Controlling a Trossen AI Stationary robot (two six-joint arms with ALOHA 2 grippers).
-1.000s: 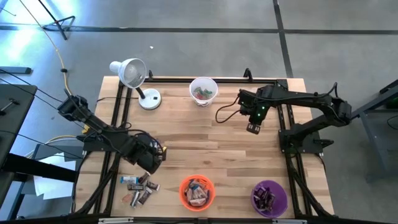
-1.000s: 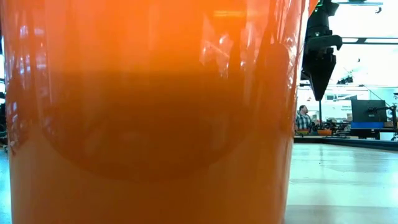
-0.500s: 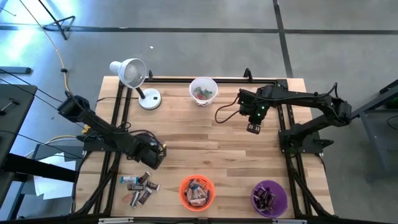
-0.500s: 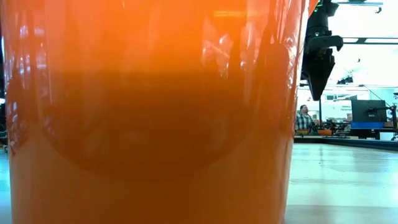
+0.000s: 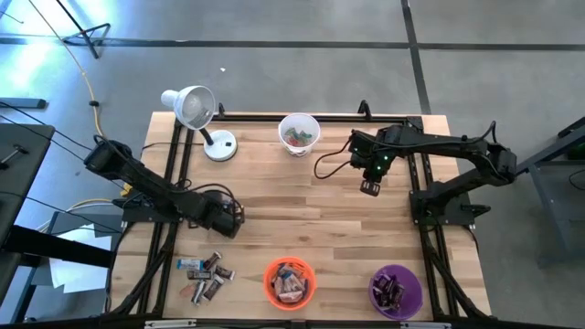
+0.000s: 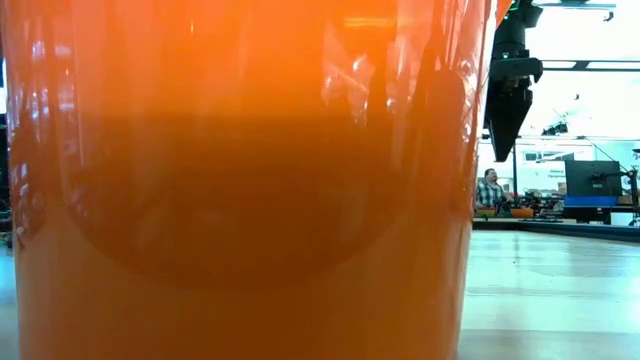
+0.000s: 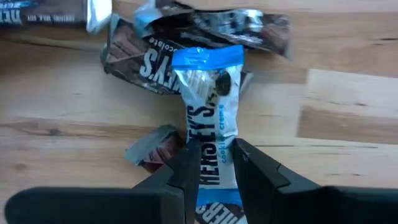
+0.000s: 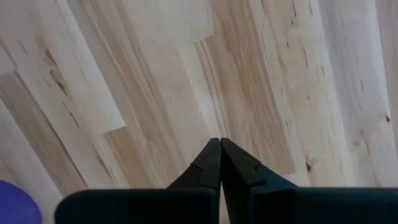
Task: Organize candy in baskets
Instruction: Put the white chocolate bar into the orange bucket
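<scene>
Desk (image 5: 302, 215): lamp (image 5: 196, 114) at back left, one basket (image 5: 299, 133) at back centre. Two baskets (image 5: 290, 281) (image 5: 396, 290) at front centre and front right. Loose candy (image 5: 206, 274) at front left.

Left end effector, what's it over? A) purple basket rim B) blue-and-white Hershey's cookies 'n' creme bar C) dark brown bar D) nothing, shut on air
B: in the left wrist view the left end effector has its fingers part open above the blue-and-white bar, with the candy pile on the wood beyond it.
</scene>
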